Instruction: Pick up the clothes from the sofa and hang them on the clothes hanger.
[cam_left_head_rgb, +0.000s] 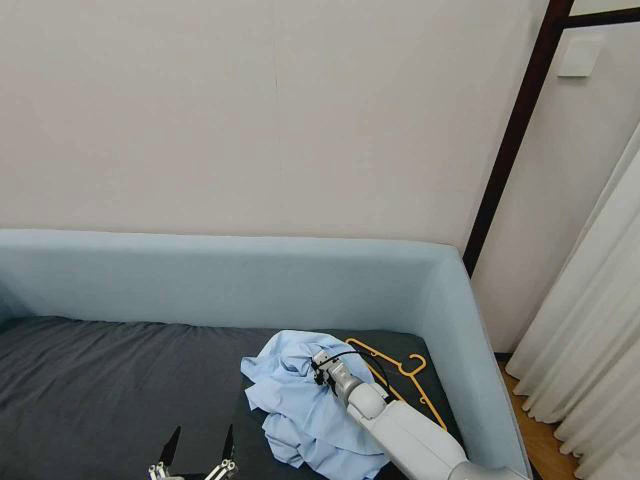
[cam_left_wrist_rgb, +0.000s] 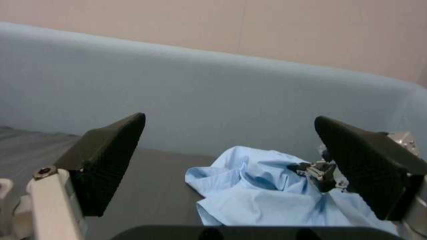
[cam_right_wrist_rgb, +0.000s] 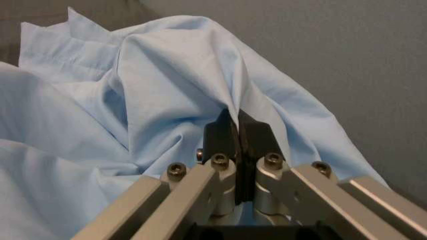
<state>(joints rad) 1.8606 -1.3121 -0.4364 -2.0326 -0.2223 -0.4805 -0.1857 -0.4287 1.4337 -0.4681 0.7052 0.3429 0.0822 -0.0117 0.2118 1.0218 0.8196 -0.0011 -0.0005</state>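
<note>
A crumpled light-blue shirt (cam_left_head_rgb: 300, 400) lies on the dark grey seat of the sofa, towards its right end. My right gripper (cam_left_head_rgb: 320, 372) reaches into the top of the pile and is shut on a raised fold of the shirt (cam_right_wrist_rgb: 193, 85); the black fingertips (cam_right_wrist_rgb: 235, 132) pinch the cloth between them. An orange clothes hanger (cam_left_head_rgb: 400, 372) lies flat on the seat just right of the shirt. My left gripper (cam_left_head_rgb: 200, 447) hovers open over the seat, left of the shirt and nearer to me, its black fingers (cam_left_wrist_rgb: 110, 155) spread wide with nothing between them. The shirt (cam_left_wrist_rgb: 267, 190) lies beyond them.
The sofa has a pale blue backrest (cam_left_head_rgb: 200, 275) and a pale blue right arm (cam_left_head_rgb: 470, 340) close behind and beside the shirt. Left of the pile the dark seat (cam_left_head_rgb: 90, 370) stretches away. White curtains (cam_left_head_rgb: 590, 350) hang at the far right.
</note>
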